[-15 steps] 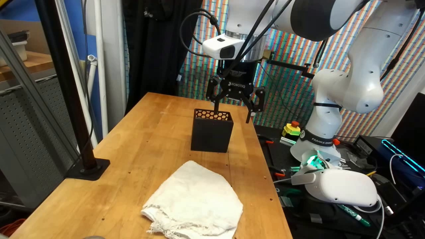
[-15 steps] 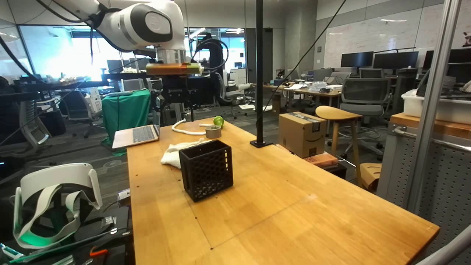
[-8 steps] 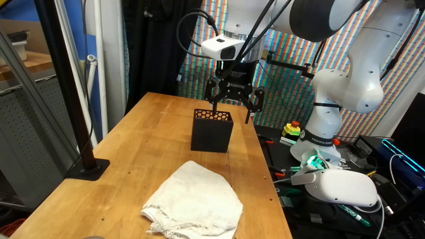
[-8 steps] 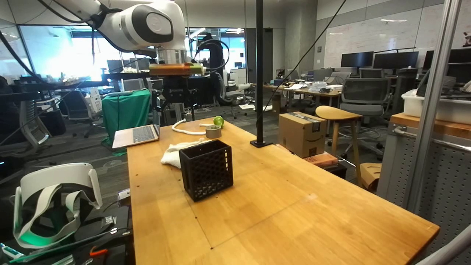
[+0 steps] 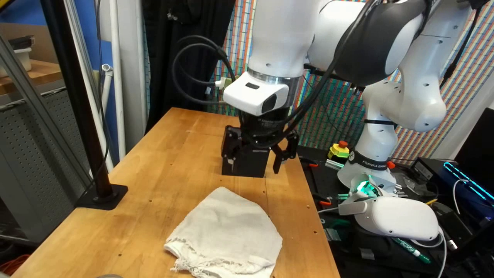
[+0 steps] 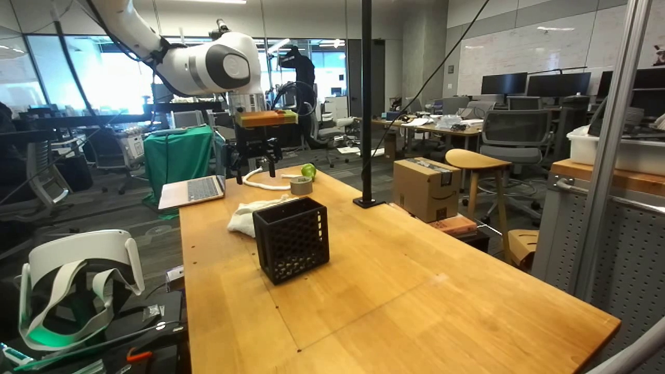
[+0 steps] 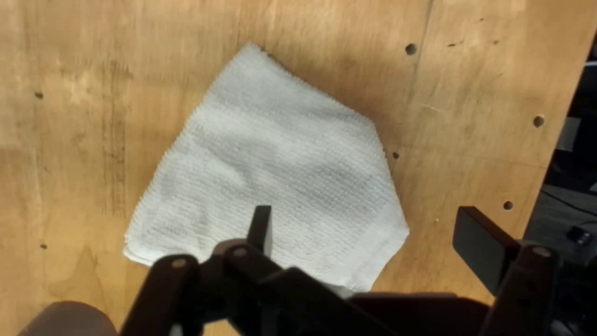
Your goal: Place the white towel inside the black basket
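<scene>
The white towel point(image 5: 227, 235) lies loosely folded on the wooden table, its frayed edge toward the camera in an exterior view. Behind it stands the black basket point(image 5: 251, 168), upright and partly covered by my gripper point(image 5: 253, 166) in that view. From across the table, the basket point(image 6: 291, 244) shows its mesh side and hides most of the towel point(image 6: 241, 221). In the wrist view the towel point(image 7: 280, 154) spreads below my open gripper point(image 7: 364, 228): one finger point(image 7: 261, 226) overlaps the cloth, the other lies over bare wood. Nothing is between the fingers.
A laptop point(image 6: 195, 192), a tape roll point(image 6: 301, 185), a white cord point(image 6: 260, 184) and a green round object point(image 6: 308, 171) sit at one end of the table. A black post point(image 5: 102, 185) rises from the table's side. A white headset point(image 5: 401, 218) rests beside the table.
My gripper has come down and moved from around the basket toward the towel, now covering the basket's front in an exterior view. Its jaws stayed open. Towel and basket have not moved.
</scene>
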{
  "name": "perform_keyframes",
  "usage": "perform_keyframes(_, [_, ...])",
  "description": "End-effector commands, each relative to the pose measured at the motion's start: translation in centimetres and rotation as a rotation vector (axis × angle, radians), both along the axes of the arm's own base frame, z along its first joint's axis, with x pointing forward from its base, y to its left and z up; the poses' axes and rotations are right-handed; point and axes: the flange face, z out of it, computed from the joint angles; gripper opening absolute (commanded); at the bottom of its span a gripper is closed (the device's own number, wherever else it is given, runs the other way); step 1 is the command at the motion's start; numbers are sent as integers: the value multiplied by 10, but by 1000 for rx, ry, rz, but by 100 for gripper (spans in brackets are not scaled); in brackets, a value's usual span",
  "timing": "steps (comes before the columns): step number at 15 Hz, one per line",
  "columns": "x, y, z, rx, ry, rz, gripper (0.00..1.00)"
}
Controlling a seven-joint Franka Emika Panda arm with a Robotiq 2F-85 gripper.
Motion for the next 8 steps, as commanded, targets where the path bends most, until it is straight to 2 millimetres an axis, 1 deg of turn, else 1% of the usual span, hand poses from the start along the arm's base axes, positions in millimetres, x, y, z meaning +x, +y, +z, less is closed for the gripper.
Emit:
perform_keyframes(1, [33, 38, -28, 29, -8, 193, 100])
perform_keyframes(3, [46, 50, -48, 49, -6, 294, 100])
perform_keyframes(5, [58, 58, -71, 84, 7, 382, 100])
perform_keyframes(7, [67, 65, -95, 111, 37, 433, 100])
perform_keyframes(8, [68, 68, -105, 120, 53, 453, 100])
